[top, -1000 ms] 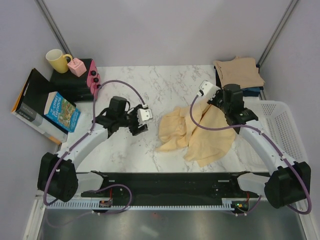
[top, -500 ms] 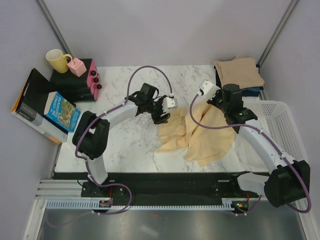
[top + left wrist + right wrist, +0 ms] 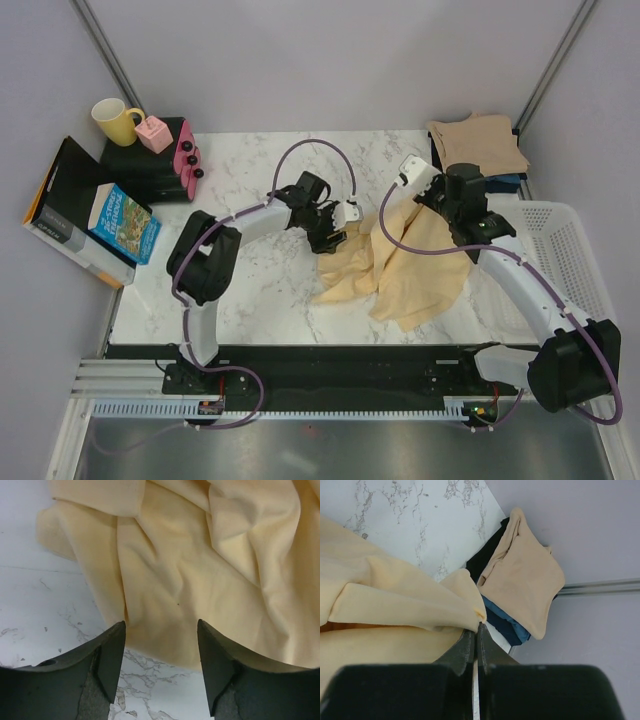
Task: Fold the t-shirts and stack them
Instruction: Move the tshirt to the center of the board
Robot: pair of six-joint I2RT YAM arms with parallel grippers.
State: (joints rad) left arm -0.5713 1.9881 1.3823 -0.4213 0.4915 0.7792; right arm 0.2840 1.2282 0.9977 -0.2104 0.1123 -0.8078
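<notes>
Cream shirt lies straight ahead of your open left hand, near hem just below it; your right hand is clamped on the far corner.

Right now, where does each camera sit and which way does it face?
Top: above and behind, facing down on the table; left arm, right arm show.
Left wrist: on left arm, faces down at the yellow shirt; open jaws show.
Right wrist: on right arm, faces the tan shirt; jaws show, shut on yellow shirt.
All three share the yellow shirt.
</notes>
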